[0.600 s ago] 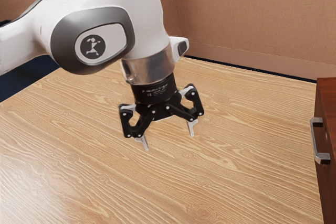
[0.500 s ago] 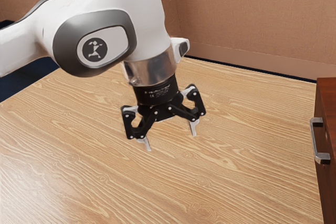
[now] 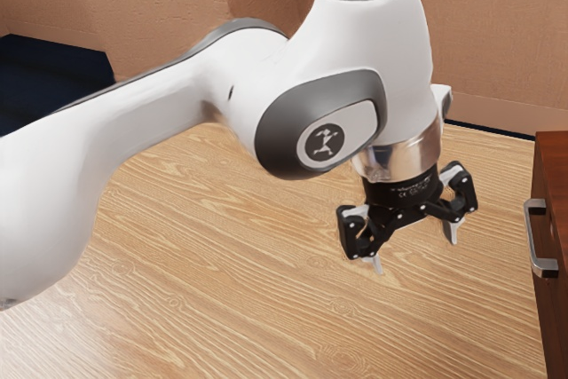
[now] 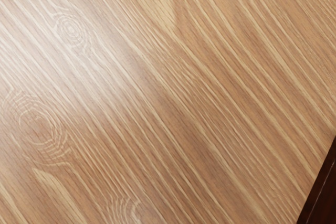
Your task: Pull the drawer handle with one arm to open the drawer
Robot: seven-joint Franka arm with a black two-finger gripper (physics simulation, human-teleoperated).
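A dark brown drawer cabinet (image 3: 554,219) stands at the exterior view's right edge, with a grey metal bar handle (image 3: 537,237) on its front. My black gripper (image 3: 414,248) hangs open above the wooden table, fingers pointing down, a short way toward the exterior view's left of the handle and not touching it. Nothing is between the fingers. In the wrist view, a dark corner of the cabinet (image 4: 321,198) shows beside bare wood grain.
The light wooden table (image 3: 222,255) spreads under the arm. Brown walls rise behind it, and a dark blue floor patch (image 3: 53,68) lies at the exterior view's upper left.
My arm has swung toward the exterior view's right, carrying the open gripper much closer to the drawer handle. The drawer has not moved.
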